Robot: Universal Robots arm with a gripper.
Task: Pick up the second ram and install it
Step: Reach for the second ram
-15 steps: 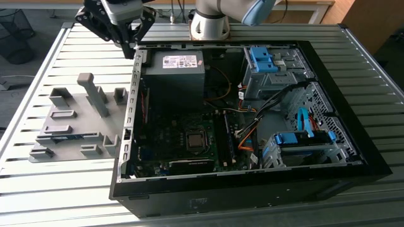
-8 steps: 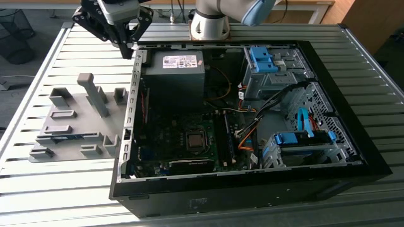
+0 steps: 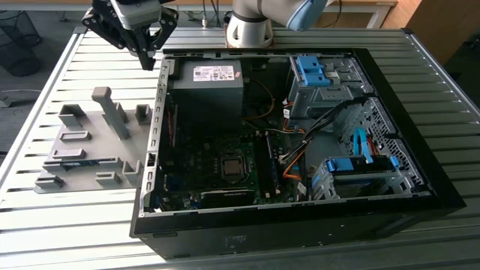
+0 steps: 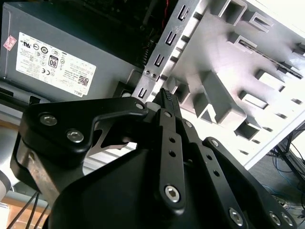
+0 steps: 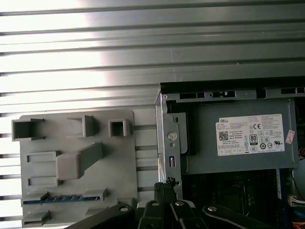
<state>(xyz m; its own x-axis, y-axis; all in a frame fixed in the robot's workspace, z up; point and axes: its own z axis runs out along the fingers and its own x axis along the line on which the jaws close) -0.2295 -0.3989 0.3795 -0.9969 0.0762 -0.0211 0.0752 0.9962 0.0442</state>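
Both fingers of the gripper [image 3: 148, 59] are pinched together on nothing, and it hovers over the computer case [image 3: 154, 140] edge, beside the power supply [image 3: 210, 93]. No pickup yet! The second ram [image 3: 78, 163] sits slotted in the grey holder [image 3: 101, 151], about seven o'clock from the gripper in the exterior view and well apart from it. Pickup and install are both left.
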